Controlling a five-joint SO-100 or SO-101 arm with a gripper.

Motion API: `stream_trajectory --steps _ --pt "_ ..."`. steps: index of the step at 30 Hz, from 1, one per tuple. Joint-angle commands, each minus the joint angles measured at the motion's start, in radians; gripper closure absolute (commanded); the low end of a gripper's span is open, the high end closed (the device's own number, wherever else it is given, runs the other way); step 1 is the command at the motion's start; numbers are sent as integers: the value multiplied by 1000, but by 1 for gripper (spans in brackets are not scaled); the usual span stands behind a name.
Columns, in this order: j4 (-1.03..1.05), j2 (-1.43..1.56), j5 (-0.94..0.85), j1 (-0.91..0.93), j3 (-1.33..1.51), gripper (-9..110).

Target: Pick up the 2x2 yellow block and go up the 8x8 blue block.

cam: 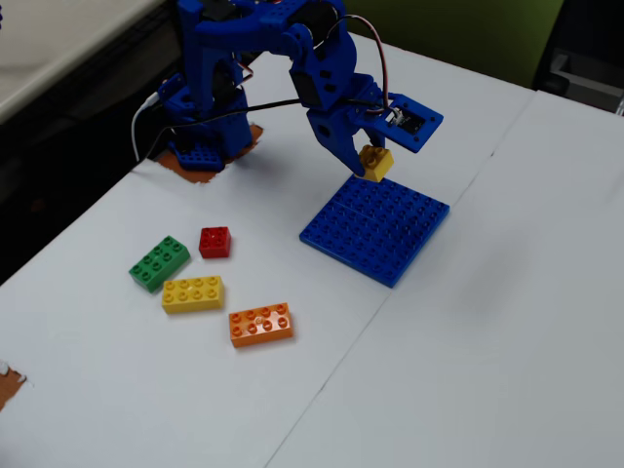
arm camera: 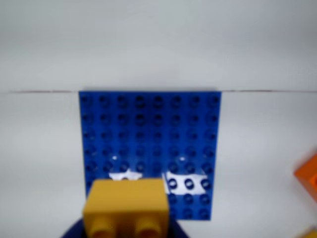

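My blue gripper (cam: pixel 373 164) is shut on the 2x2 yellow block (cam: pixel 376 163) and holds it in the air just above the far edge of the 8x8 blue block (cam: pixel 375 227). In the wrist view the yellow block (arm camera: pixel 127 207) fills the bottom centre, its studs showing along its lower edge, with the blue baseplate (arm camera: pixel 148 134) lying flat on the white table beyond it. The fingers are mostly hidden behind the block in that view.
Left of the baseplate lie a red brick (cam: pixel 214 241), a green brick (cam: pixel 159 262), a longer yellow brick (cam: pixel 192 292) and an orange brick (cam: pixel 260 324), which also shows at the wrist view's right edge (arm camera: pixel 308 173). The arm's base (cam: pixel 200 146) stands at the back left.
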Motion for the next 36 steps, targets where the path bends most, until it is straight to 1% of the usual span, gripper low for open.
stream_trajectory --steps 1,36 --pt "5 37 -5 0 -25 101" --pt "6 26 -6 -3 -43 101"
